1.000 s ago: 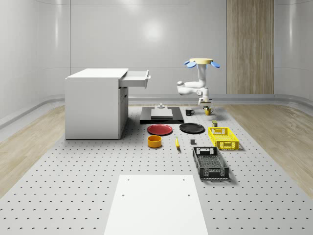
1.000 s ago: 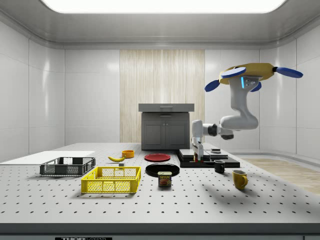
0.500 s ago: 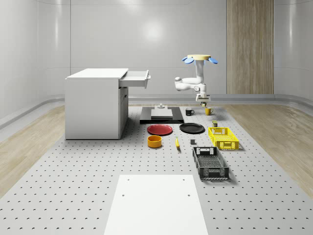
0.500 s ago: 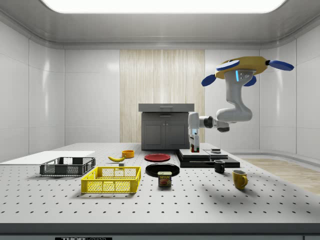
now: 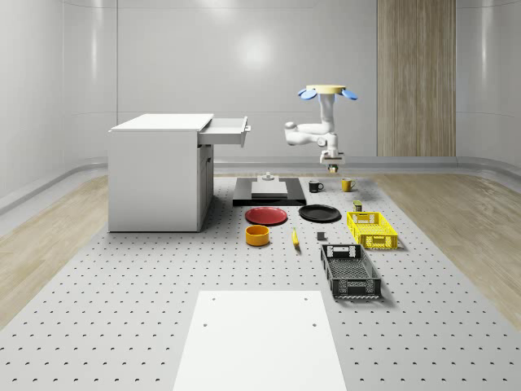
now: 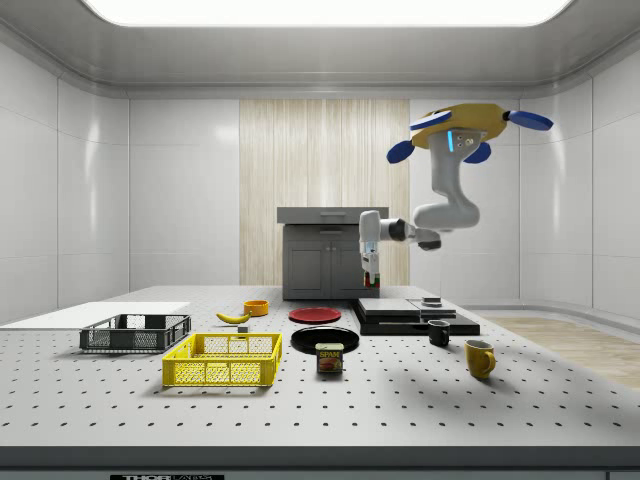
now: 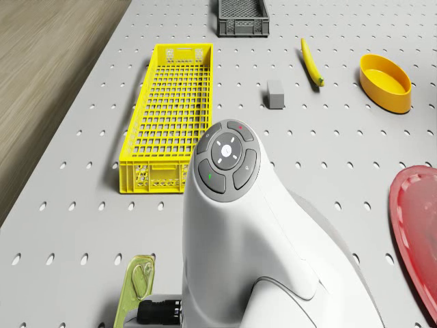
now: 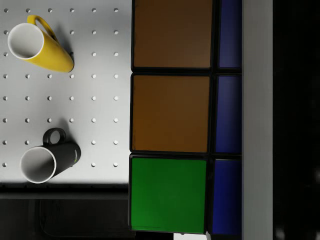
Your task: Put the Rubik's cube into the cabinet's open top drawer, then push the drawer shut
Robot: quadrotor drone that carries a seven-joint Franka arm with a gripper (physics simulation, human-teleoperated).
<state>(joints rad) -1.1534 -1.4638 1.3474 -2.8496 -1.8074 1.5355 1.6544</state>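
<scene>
My gripper (image 5: 331, 164) hangs in the air above the table's far right part, shut on the Rubik's cube (image 6: 372, 283). The wrist view has the cube (image 8: 170, 112) close up, with orange, green and blue tiles. The drone (image 5: 326, 91) hovers above the mugs, to the whole-scene view's right of the black slab (image 5: 269, 194). The white cabinet (image 5: 159, 173) stands at that view's left. Its open top drawer (image 5: 227, 130) juts toward the drone, level with the arm's elbow. In the side view the gripper (image 6: 371, 280) sits in front of the cabinet (image 6: 332, 262).
Below the gripper stand a yellow mug (image 8: 39, 45) and a black mug (image 8: 48, 161). Nearer the camera lie a red plate (image 5: 266, 215), a black plate (image 5: 319, 213), an orange bowl (image 5: 257, 235), a banana (image 5: 295, 237), a yellow crate (image 5: 371, 229) and a black crate (image 5: 350, 271).
The drone and arm have risen and shifted toward the whole-scene view's left, lifting the cube away from the table by the mugs. Nothing else has moved.
</scene>
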